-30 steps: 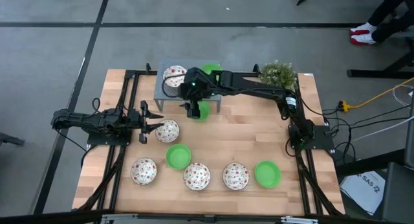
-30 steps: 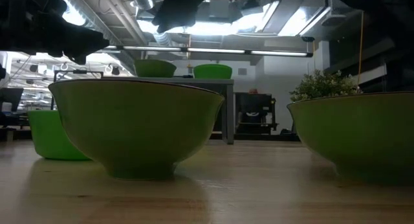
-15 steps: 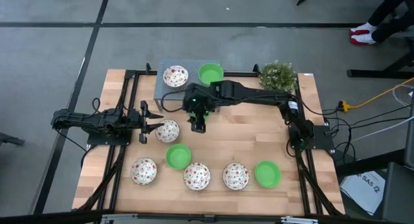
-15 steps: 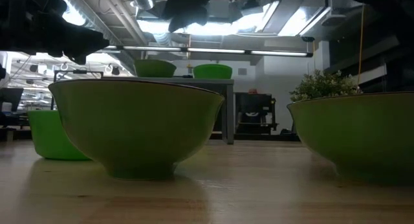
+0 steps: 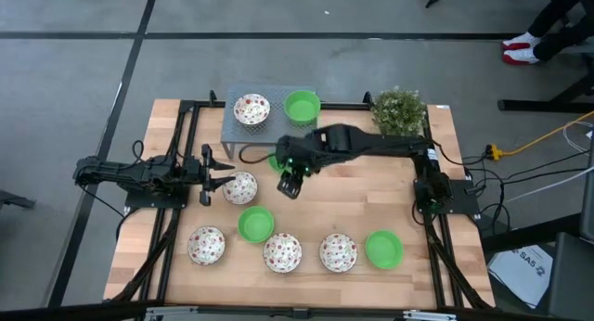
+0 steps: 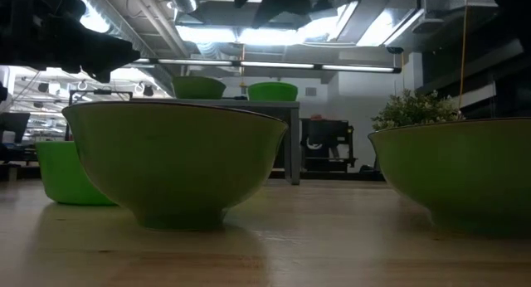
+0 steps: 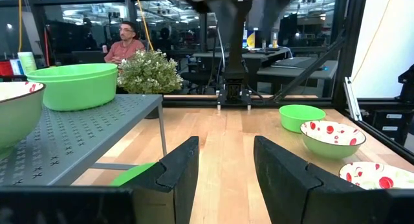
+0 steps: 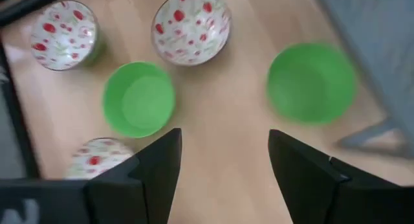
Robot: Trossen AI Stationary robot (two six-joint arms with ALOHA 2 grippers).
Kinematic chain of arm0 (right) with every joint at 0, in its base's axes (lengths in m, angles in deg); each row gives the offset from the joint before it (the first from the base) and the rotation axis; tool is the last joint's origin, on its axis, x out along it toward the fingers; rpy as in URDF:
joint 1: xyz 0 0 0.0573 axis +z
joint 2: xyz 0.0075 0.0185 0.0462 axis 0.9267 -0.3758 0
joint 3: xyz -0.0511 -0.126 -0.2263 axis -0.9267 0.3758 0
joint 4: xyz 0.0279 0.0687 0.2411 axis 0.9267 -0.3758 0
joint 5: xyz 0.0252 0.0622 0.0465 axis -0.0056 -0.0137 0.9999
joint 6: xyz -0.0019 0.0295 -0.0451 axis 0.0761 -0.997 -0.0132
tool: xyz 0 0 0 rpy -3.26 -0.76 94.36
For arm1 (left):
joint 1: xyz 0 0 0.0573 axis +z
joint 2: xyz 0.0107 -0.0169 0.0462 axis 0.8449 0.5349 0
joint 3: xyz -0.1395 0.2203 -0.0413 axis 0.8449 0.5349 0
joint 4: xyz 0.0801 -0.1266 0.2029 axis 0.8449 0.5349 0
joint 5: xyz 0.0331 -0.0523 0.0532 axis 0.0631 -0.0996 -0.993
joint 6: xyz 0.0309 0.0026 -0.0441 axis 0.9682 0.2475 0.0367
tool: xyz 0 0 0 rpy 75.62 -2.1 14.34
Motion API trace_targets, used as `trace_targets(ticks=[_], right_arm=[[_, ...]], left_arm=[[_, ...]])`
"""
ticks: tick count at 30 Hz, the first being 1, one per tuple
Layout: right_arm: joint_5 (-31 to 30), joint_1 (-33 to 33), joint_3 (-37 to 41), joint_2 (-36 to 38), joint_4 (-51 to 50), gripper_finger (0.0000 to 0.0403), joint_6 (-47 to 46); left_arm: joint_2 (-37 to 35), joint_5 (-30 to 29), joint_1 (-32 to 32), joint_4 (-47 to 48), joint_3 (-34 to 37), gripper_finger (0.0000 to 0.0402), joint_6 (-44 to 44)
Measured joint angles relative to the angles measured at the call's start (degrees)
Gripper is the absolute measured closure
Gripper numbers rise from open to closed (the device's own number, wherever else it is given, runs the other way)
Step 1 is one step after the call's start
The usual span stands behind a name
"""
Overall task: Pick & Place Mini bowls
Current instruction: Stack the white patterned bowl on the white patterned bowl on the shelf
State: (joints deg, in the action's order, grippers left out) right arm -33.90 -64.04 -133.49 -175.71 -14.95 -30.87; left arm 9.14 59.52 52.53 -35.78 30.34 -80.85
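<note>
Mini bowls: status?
Right gripper open, empty, above mid-table. Left gripper open, beside a speckled bowl. Two bowls on shelf, one green beneath. Nothing blocking.

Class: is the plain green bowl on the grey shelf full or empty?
Empty: the green bowl on the shelf shows only its bare inside from above.

You've got a pale wood table, a perforated matt grey metal shelf, and glossy mini bowls.

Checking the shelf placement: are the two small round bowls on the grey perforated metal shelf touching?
Apart. The high view shows bare grey shelf between the speckled white bowl and the plain green bowl.
</note>
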Motion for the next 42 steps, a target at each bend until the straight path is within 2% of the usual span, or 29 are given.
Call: trace_targets(ticks=[9,12,17,27,34,37,42], right_arm=[[-0.49,7.04,0.04,-0.40,-5.70,0.0174,-22.56],[-1.51,8.74,0.04,-0.46,-6.45,0.0174,-25.98],[-6.74,11.09,0.04,-0.46,-7.85,0.0174,-30.05],[-6.88,13.33,0.04,1.37,-10.68,0.0174,-21.24],[-11.08,17.74,0.04,5.14,-16.84,0.0174,-17.86],[-13.32,19.77,0.04,5.61,-16.78,0.0174,-15.95],[-13.66,22.67,1.57,5.81,-16.51,0.0174,-11.26]], left_arm=[[0.00,0.01,0.00,0.00,-0.02,0.0258,0.00],[0.00,0.02,0.00,0.00,-0.01,0.0258,0.00],[0.00,0.01,0.00,0.00,-0.01,0.0258,0.00],[0.00,0.01,-0.01,-0.01,-0.01,0.0258,0.00],[0.00,0.00,-0.01,0.00,0.00,0.0258,0.00],[0.00,0.02,0.01,0.00,-0.01,0.0258,0.00],[0.00,0.02,-0.01,0.00,0.00,0.0258,0.00]])
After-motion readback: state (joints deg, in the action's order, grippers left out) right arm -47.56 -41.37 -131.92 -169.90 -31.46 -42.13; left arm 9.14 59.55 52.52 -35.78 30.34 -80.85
